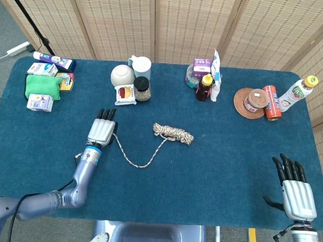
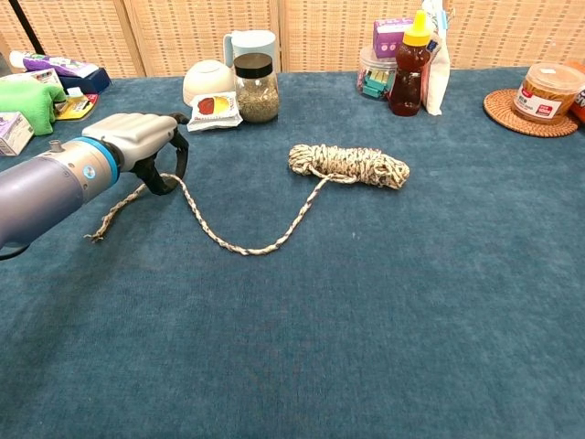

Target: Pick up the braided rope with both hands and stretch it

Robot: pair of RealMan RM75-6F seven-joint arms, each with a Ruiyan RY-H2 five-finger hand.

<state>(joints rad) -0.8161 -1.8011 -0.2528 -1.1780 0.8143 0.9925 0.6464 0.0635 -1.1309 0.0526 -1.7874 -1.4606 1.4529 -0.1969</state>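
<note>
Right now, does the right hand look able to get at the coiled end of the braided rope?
Probably yes. The right hand is open and far off, but only bare table lies between it and the braided rope coil.

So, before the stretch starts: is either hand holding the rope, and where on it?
The left hand grips the braided rope near its loose tail end; the right hand holds nothing.

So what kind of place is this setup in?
Probably a lab or robot test area rather than a home: a table draped in blue cloth, woven folding screens closing it off behind, and assorted groceries lined along the far edge, such as a honey bottle.
</note>
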